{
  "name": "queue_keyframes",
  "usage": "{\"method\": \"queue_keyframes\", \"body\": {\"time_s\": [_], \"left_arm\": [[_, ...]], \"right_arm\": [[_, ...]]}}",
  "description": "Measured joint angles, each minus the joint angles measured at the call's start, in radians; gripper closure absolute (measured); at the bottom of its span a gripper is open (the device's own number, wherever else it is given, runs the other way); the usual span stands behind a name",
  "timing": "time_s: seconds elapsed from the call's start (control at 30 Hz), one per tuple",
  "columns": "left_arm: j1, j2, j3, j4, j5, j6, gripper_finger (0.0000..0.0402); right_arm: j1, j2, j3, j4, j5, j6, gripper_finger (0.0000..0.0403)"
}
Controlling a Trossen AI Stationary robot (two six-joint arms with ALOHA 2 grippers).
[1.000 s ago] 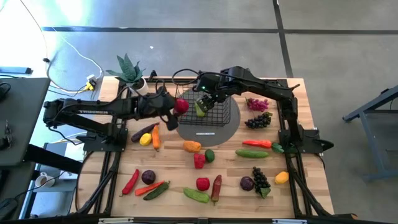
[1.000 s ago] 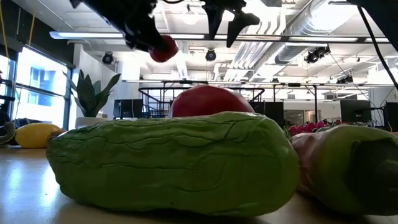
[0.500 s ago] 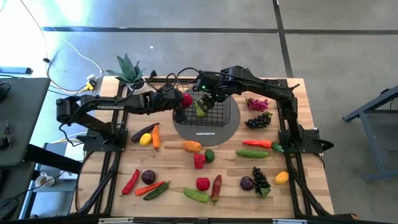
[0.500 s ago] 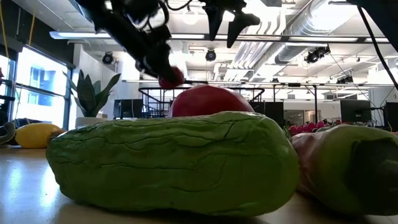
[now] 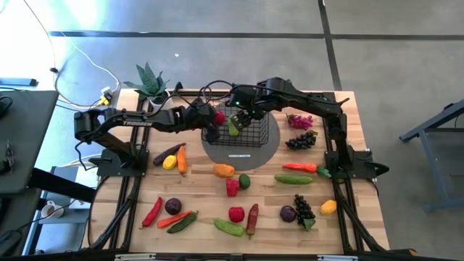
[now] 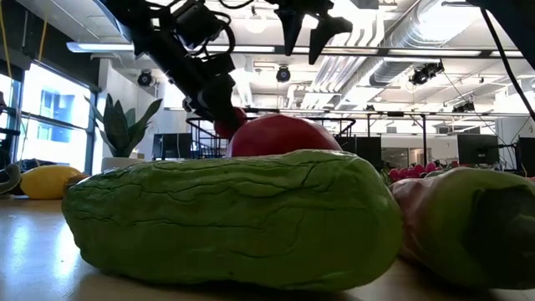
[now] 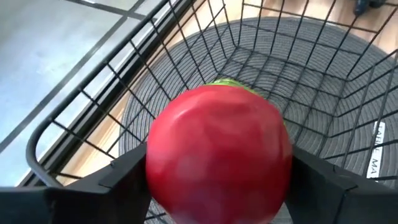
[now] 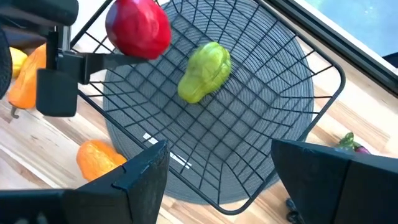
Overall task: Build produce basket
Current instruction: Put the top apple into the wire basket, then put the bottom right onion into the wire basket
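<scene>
Red tomato sits clamped between the left gripper's fingers, and directly beneath those jaws lies the open black wire basket, so a release drops it in; the right gripper, jaws wide and empty, hovers above a green pepper on the basket floor

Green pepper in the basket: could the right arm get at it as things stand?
Probably yes. The right gripper hangs open above the basket, whose top is open, and the green pepper lies uncovered; the left gripper with its tomato is off to one side.
</scene>
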Motion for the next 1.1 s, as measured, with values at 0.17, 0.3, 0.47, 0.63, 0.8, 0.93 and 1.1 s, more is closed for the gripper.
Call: {"method": "queue_keyframes", "body": {"time_s": [0.17, 0.3, 0.47, 0.63, 0.8, 0.93, 1.1], "left_arm": [[0.025, 0.000, 0.000, -0.003, 0.027, -0.022, 0.0105], [0.049, 0.000, 0.000, -0.007, 0.072, -0.027, 0.0093], [0.070, 0.000, 0.000, -0.006, 0.115, -0.031, 0.0077], [0.079, 0.000, 0.000, -0.006, 0.124, -0.027, 0.0066], [0.079, -0.023, 0.000, -0.007, 0.126, -0.035, 0.0064], [0.070, -0.063, 0.000, -0.025, 0.126, -0.080, 0.0064], [0.056, -0.141, 0.000, -0.103, 0.134, -0.132, 0.0064]], "right_arm": [[0.002, 0.000, 0.000, 0.000, 0.000, -0.013, 0.0139], [0.005, 0.000, 0.000, 0.000, 0.004, -0.030, 0.0139], [0.005, 0.000, 0.000, 0.000, 0.004, -0.048, 0.0139], [0.011, 0.000, 0.000, 0.000, -0.001, -0.065, 0.0139], [0.042, 0.000, 0.000, 0.000, -0.005, -0.067, 0.0139], [0.078, -0.001, 0.000, 0.000, -0.005, -0.067, 0.0139], [0.122, -0.016, -0.001, 0.000, 0.004, -0.068, 0.0139]]}}
